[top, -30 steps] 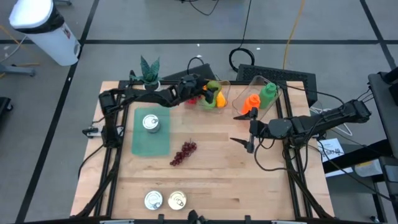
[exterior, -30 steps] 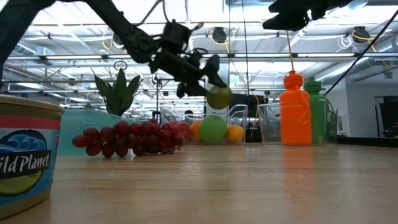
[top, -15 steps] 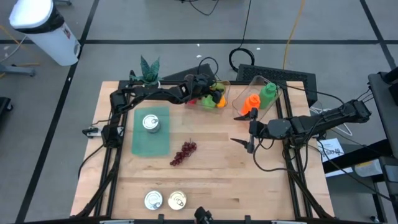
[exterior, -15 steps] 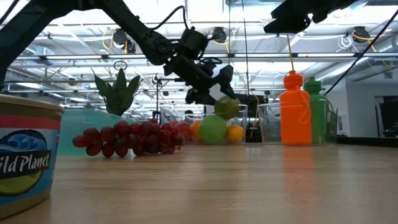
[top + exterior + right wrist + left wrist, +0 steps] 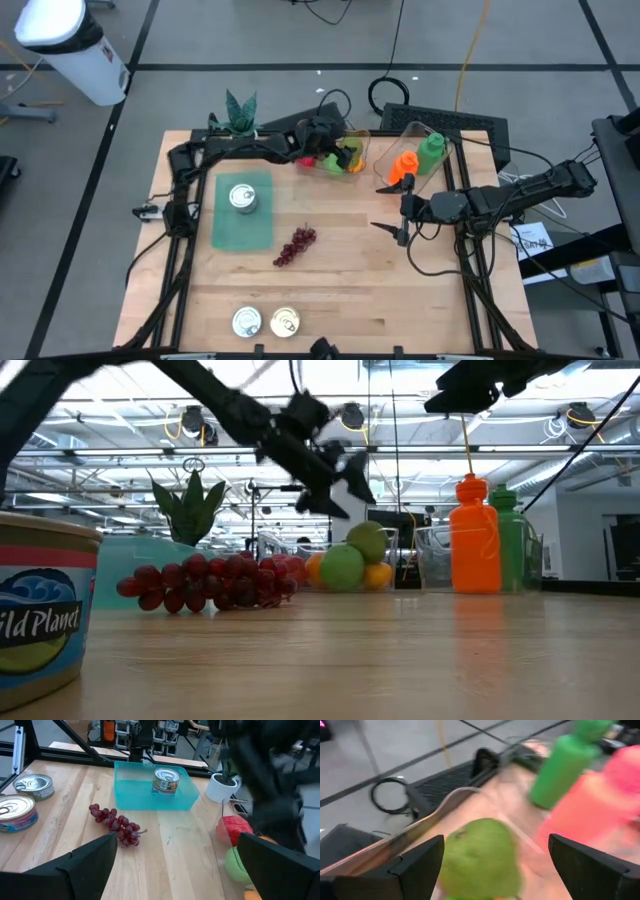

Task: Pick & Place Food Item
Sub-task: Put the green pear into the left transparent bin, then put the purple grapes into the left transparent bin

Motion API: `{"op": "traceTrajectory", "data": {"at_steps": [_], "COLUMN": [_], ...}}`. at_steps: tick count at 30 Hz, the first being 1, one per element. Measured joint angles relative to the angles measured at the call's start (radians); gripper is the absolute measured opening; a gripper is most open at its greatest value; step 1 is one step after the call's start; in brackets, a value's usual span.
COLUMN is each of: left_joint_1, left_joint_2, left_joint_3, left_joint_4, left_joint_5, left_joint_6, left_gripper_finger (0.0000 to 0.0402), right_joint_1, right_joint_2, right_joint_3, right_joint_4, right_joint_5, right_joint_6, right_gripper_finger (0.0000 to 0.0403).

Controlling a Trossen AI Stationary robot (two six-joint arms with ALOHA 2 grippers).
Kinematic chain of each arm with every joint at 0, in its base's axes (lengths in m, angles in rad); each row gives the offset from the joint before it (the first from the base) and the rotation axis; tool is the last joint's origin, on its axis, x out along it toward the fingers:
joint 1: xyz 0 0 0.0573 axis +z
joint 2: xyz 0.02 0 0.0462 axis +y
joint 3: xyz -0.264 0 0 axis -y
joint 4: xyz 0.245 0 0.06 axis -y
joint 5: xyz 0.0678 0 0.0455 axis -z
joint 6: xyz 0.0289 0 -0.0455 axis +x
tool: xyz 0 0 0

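- Hovering above the clear fruit bin (image 5: 356, 150) at the table's back edge, the left gripper (image 5: 340, 485) is standing with its fingers spread and nothing between them.
- Sitting on top of the other fruit in that bin, the green apple (image 5: 366, 543) is lying free, just below the fingers.
- Lifting straight up looks the safest way out, clearing the bin wall and the pile without nudging the apple off.
- Waiting over the table's right side, the right gripper (image 5: 399, 229) is hanging with its fingers apart, empty.
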Motion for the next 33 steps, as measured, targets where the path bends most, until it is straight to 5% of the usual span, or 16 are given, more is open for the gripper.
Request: {"op": "traceTrajectory", "data": {"at_steps": [5, 16, 23, 33], "left_joint_1": [-0.013, -0.326, -0.518, -0.605], "left_joint_2": [-0.181, -0.525, -0.553, -0.496], "left_joint_3": [0.0, -0.135, -0.276, -0.416], "left_joint_4": [-0.247, -0.63, -0.822, -0.744], "left_joint_5": [0.132, 0.133, 0.06, 0.014], "left_joint_6": [0.107, 0.096, -0.145, -0.379], "left_gripper_finger": [0.0363, 0.0356, 0.0347, 0.0349], "right_joint_1": [0.0, 0.0, 0.0, 0.0], "right_joint_2": [0.0, 0.0, 0.0, 0.0], "right_joint_3": [0.0, 0.0, 0.0, 0.0], "right_joint_4": [-0.005, -0.006, -0.006, 0.002], "right_joint_5": [0.0, 0.0, 0.0, 0.0], "right_joint_6": [0.0, 0.0, 0.0, 0.011], "right_gripper_finger": [0.0394, 0.0394, 0.0394, 0.0394]}}
